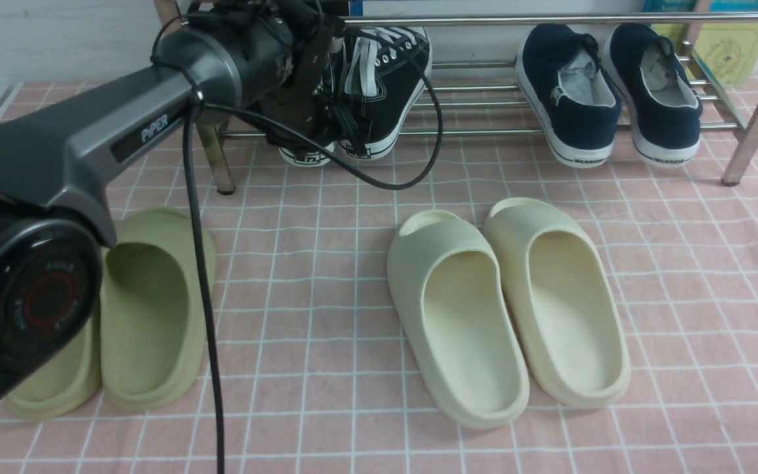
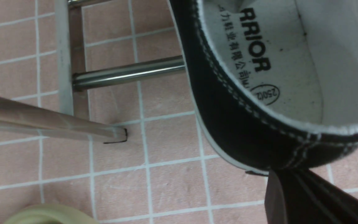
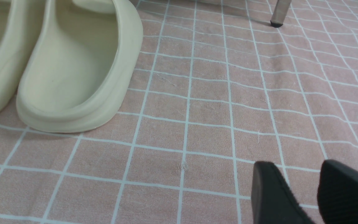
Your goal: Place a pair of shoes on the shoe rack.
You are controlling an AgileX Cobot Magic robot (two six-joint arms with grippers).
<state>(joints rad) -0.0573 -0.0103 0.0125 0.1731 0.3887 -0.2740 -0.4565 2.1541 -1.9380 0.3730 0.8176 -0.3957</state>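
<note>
Smooth foam slides (image 1: pixel 507 309), canvas sneakers (image 1: pixel 379 85), chrome rack (image 1: pixel 757 105)

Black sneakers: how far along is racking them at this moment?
Nearly done. Both black sneakers sit on the shoe rack, heels overhanging its front rod, left of the navy slip-ons. The left gripper is shut on one sneaker's heel. Left: release and withdraw. The right gripper hangs open, empty.

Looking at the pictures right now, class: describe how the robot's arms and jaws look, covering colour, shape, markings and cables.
The left arm is a dark grey, smooth, rounded shell with white "PiPER" lettering; its black round joint cap carries a red ring marking. A black cable hangs along it. The right gripper shows two black, blunt, finely ribbed fingers.
</note>
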